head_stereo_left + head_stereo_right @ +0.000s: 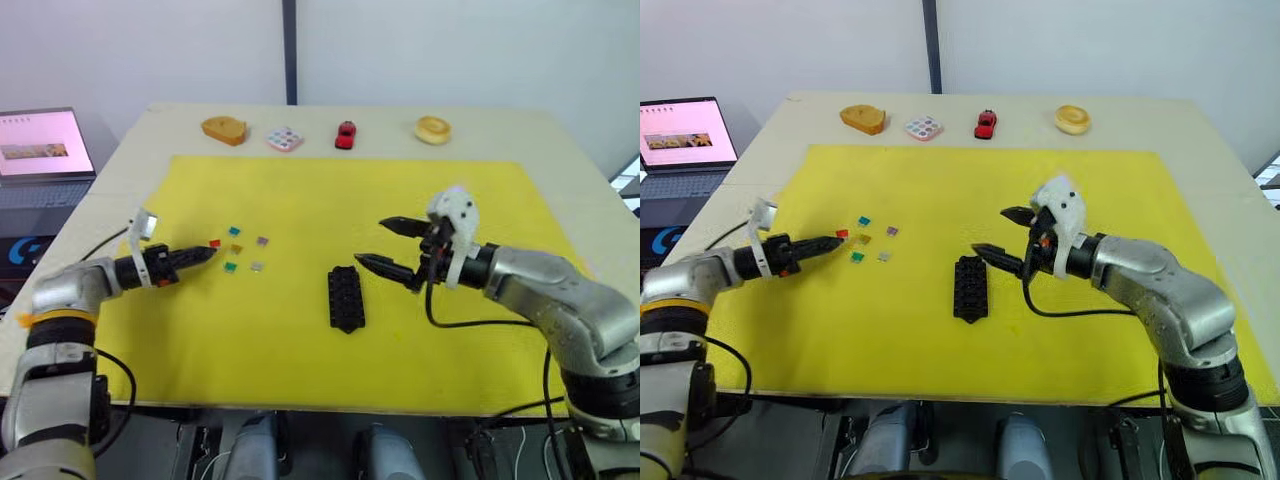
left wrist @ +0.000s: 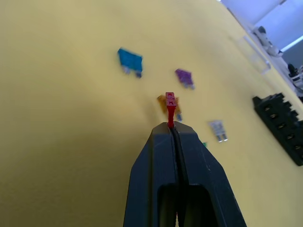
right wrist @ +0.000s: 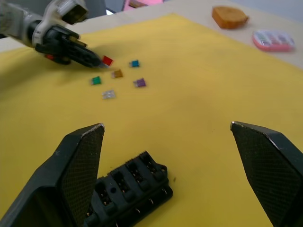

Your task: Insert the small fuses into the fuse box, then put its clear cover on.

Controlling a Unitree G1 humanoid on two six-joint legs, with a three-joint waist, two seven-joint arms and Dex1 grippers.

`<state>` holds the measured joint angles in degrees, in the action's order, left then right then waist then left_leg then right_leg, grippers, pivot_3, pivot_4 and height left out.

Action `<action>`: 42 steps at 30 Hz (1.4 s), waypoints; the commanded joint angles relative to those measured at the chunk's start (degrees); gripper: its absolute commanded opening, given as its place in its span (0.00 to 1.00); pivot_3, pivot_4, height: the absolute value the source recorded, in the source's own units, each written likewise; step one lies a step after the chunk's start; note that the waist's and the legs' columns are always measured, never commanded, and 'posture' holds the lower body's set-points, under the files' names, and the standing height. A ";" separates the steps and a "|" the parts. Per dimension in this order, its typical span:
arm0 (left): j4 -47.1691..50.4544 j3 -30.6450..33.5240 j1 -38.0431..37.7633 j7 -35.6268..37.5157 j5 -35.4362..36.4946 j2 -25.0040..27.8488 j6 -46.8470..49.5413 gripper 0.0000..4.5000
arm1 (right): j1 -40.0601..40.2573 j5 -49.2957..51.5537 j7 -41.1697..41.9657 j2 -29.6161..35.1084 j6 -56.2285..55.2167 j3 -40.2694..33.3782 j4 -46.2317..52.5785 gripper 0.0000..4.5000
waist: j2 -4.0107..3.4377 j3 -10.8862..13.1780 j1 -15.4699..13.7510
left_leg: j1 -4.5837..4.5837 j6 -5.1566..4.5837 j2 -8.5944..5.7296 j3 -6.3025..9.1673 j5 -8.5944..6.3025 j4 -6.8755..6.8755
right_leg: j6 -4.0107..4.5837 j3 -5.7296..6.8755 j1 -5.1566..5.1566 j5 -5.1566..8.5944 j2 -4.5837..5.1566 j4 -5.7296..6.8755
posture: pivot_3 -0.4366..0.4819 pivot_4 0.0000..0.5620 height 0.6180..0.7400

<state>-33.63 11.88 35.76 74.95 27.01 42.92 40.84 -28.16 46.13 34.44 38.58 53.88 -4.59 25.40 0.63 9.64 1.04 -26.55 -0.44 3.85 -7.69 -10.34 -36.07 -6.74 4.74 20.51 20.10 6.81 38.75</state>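
Nearest the robot, the fuse box [image 1: 346, 298] lay on the yellow mat [image 1: 300, 370] with every slot that showed in the right wrist view empty, so by my reckoning nothing had been seated yet and the whole job was ahead. Just beyond it the right gripper [image 1: 387, 246] hovered with its fingers spread wide, holding nothing, its lower fingertip near the far end of the box but not touching it. Over on the left, the left gripper [image 1: 205, 253] had its two fingers pressed together on the red fuse [image 2: 170, 100], and there it was, pinched at the very tip and lifted clear of the mat! That made one fuse in hand out of six. The other five sat loose in a small cluster just beside those fingertips: the amber fuse [image 1: 237, 248], the green fuse [image 1: 230, 267], the grey fuse [image 1: 257, 266], the teal fuse [image 1: 234, 231] and the purple fuse [image 1: 262, 241], all well apart from the box. The path from cluster to box looked open, with bare mat between. The clear cover I could not make out with any certainty. At the far edge of the table stood an orange block [image 1: 224, 130], a white tile with coloured dots [image 1: 285, 139], a red toy car [image 1: 345, 134] and a yellow ring [image 1: 433, 129], all out of the way, and a laptop [image 1: 45, 150] stood off to the left.
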 commanded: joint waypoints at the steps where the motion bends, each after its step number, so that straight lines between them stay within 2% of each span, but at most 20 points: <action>1: 15.76 3.46 -0.01 0.56 7.09 3.45 6.62 0.01 | -7.33 8.89 0.25 -1.55 4.70 -4.34 -2.11 1.00 | 0.04 0.02 -0.15 | 0.01 0.02 0.01 0.03 0.01 0.00 | 0.00 0.01 -0.02 0.00 -0.01 0.01 | 0.48 0.27 1.00; 5: 26.37 2.68 2.40 -2.04 12.23 2.10 11.63 0.01 | -17.40 10.30 -3.68 -5.85 9.07 -2.71 -8.55 1.00 | 0.04 0.02 -0.53 | 0.06 -0.01 -0.02 0.01 -0.01 -0.02 | 0.00 0.00 -0.10 0.00 0.03 -0.02 | 0.48 0.27 1.00; 7: 30.28 0.48 4.13 -2.17 14.02 0.47 12.81 0.01 | -21.54 12.43 -2.60 -7.26 12.45 -1.24 -10.49 1.00 | 0.05 0.02 -0.56 | 0.05 -0.02 -0.03 0.01 -0.01 -0.04 | 0.00 0.00 -0.10 0.00 0.03 -0.01 | 0.48 0.27 1.00; 12: 33.28 -4.25 7.86 -0.56 16.40 -3.04 13.37 0.01 | -27.65 14.16 0.58 -7.94 16.35 0.15 -15.03 1.00 | 0.05 0.02 -0.33 | -0.01 -0.02 -0.05 -0.04 -0.01 -0.01 | 0.00 -0.02 -0.02 0.00 0.02 -0.01 | 0.48 0.27 1.00; 15: 33.15 -8.08 10.72 1.73 15.98 -4.58 12.02 0.00 | -29.64 14.31 3.83 -7.21 16.64 0.42 -16.56 0.81 | 0.05 0.02 -0.34 | -0.01 -0.01 -0.05 -0.06 0.00 -0.01 | 0.00 -0.03 0.00 0.00 0.00 0.00 | 0.48 0.27 1.00; 18: 31.69 -9.92 12.68 2.76 15.43 -5.69 10.72 0.00 | -30.24 15.39 6.10 -6.31 17.94 0.25 -16.21 0.49 | 0.05 0.03 -0.40 | -0.03 -0.01 -0.05 -0.07 0.00 -0.01 | 0.00 -0.04 0.02 0.00 0.00 -0.01 | 0.48 0.27 1.00; 38: 27.33 -12.91 16.67 4.64 14.36 -7.75 7.28 0.00 | -27.22 15.53 3.76 -6.51 20.17 -0.81 -13.10 0.49 | 0.05 0.03 -0.37 | -0.04 -0.01 -0.05 -0.07 -0.01 -0.02 | 0.00 -0.06 0.04 0.00 0.00 -0.01 | 0.48 0.27 1.00; 41: 27.37 -13.28 16.34 4.84 14.06 -7.60 7.05 0.00 | -26.84 15.40 3.62 -6.73 19.69 -0.60 -12.79 0.31 | 0.05 0.03 -0.38 | -0.04 -0.01 -0.05 -0.07 0.00 -0.01 | 0.00 -0.06 0.04 0.00 0.00 -0.01 | 0.48 0.27 1.00; 42: 27.41 -13.39 16.17 4.90 13.95 -7.56 6.99 0.00 | -26.75 15.38 3.52 -6.86 19.55 -0.64 -12.71 0.21 | 0.05 0.03 -0.39 | -0.04 -0.01 -0.05 -0.07 0.00 -0.02 | 0.00 -0.06 0.04 0.00 0.00 -0.01 | 0.48 0.27 1.00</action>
<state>-6.96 -1.51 50.97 79.30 40.98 34.85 48.44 -54.54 60.53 38.09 32.08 74.49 -3.53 11.08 0.68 9.67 0.65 -26.60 -0.45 3.80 -7.76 -10.35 -36.09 -6.74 4.67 20.55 20.10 6.80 38.74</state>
